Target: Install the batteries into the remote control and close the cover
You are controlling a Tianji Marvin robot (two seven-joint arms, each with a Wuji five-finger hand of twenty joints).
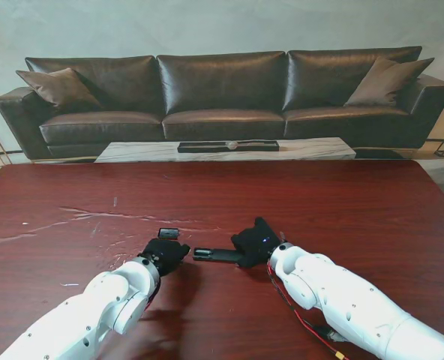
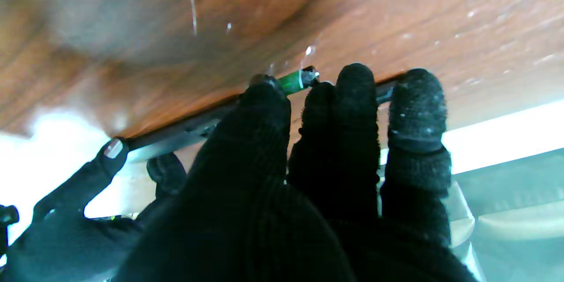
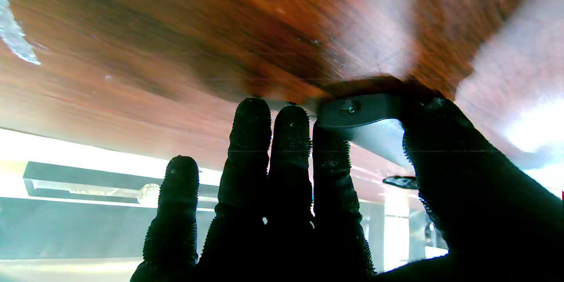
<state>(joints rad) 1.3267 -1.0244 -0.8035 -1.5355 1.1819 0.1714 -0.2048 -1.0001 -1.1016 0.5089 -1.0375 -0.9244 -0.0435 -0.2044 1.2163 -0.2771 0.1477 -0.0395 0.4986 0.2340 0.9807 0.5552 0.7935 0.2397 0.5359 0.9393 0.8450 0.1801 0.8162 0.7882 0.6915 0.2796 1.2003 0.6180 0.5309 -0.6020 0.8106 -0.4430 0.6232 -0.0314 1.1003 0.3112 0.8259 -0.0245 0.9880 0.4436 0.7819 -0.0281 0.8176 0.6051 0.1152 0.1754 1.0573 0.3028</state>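
Note:
The black remote control (image 1: 213,254) lies on the table between my two gloved hands. My right hand (image 1: 256,241) is shut on its right end; in the right wrist view the thumb and fingers (image 3: 291,150) pinch the remote's end (image 3: 357,112). My left hand (image 1: 164,253) is at the remote's left end. In the left wrist view a green battery (image 2: 291,82) shows at its fingertips, near the remote's long dark body (image 2: 176,132). A small black battery cover (image 1: 168,232) lies just beyond the left hand, also seen as a dark flake (image 3: 400,181).
The dark red table (image 1: 357,210) has pale smears (image 1: 94,217) on its left half. A black sofa (image 1: 222,97) and a low marble table (image 1: 229,150) stand behind it. A red cable (image 1: 301,319) trails by my right forearm.

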